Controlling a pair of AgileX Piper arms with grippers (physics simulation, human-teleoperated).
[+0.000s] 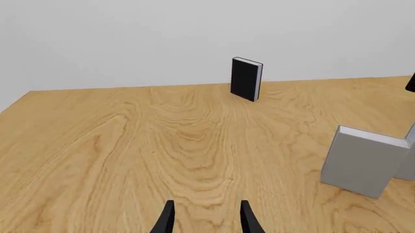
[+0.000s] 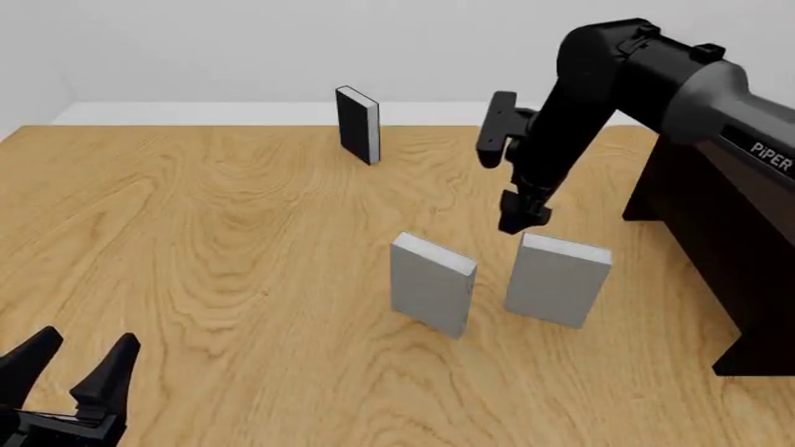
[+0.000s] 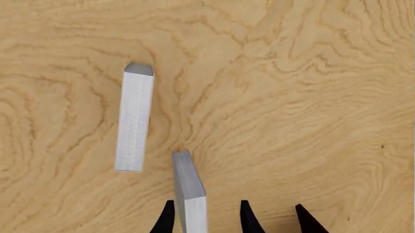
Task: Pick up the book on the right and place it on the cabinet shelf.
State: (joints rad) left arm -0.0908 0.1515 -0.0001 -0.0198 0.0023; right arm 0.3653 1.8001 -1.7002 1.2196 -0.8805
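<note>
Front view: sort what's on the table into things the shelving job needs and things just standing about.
Needed:
- right grey book, upright
- cabinet, at the table's right edge
- right gripper, open above that book

Standing about:
- left grey book
- black book, at the back
- left gripper, open, idle

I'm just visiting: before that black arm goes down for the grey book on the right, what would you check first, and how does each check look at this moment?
1. Right book standing upright: ok.
2. Right end effector open: ok.
3. End effector centred over the book: not ok; the front view shows it off toward the book's left edge.
4. Gap to the other grey book: ok.
5. Cabinet shelf free: cannot tell, its opening is hidden.
6. Left end effector out of the way: ok.
</note>
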